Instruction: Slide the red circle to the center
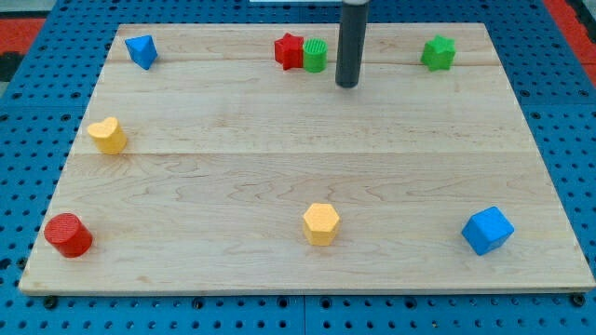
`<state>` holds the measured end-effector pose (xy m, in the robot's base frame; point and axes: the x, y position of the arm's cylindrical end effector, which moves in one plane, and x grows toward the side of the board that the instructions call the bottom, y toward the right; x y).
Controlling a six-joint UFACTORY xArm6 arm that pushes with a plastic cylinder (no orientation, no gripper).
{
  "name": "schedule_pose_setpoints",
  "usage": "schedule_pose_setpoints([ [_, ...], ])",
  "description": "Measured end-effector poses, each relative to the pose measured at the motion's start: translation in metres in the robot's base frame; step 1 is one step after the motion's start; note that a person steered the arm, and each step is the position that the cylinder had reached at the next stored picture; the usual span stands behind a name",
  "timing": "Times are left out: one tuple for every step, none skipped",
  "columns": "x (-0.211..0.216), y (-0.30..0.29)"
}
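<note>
The red circle (68,234) is a short red cylinder near the board's bottom left corner. My tip (347,86) is the lower end of a dark rod near the view's top centre, far from the red circle, up and to the right of it. The tip stands just right of a green cylinder (315,56), a small gap apart. A red star (290,50) touches the green cylinder's left side.
A wooden board (307,158) lies on a blue pegboard. A blue block (142,50) is at top left, a green star (438,53) at top right, a yellow heart (108,135) at left, a yellow hexagon (320,223) at bottom centre, a blue cube (488,231) at bottom right.
</note>
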<state>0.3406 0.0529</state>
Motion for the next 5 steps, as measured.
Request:
schedule_pose_setpoints([
  [0.044,-0.064],
  [0.086,-0.127],
  [0.113,-0.193],
  [0.128,-0.287],
  [0.143,-0.357],
])
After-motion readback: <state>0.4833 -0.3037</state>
